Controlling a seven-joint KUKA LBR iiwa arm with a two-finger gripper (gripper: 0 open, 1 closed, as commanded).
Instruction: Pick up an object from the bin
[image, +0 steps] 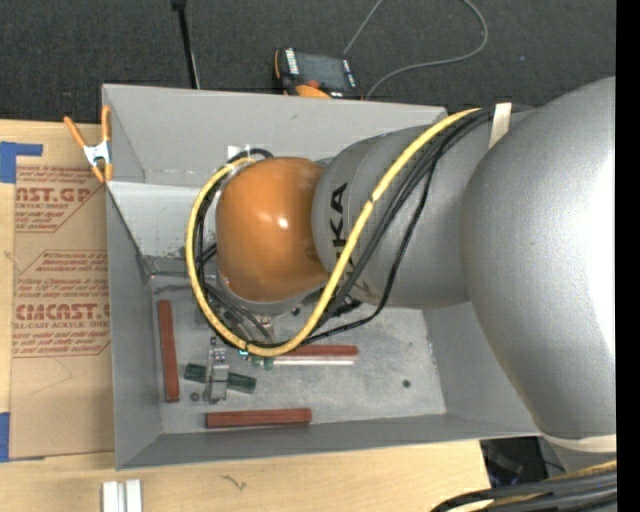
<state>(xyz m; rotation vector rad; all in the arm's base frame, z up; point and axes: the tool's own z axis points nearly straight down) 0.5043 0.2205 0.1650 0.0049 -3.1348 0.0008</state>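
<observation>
My gripper (216, 368) reaches down below the orange wrist cover into the bin's lower left part, close to the floor. A small dark green piece (240, 381) lies right at it and shows on both sides of the gripper's tip; whether it is held is not visible. A red-brown stick (167, 350) lies lengthwise just left of the gripper. Another red-brown stick (258, 418) lies flat below it, near the bin's front wall. To the right, a third red-brown stick (325, 351) rests beside a thin white rod (312, 362).
The arm and its orange cover hide the middle and upper right of the bin. Yellow and black cables loop round the cover, down to just above the gripper. The bin's sloping left wall stands close beside the left stick.
</observation>
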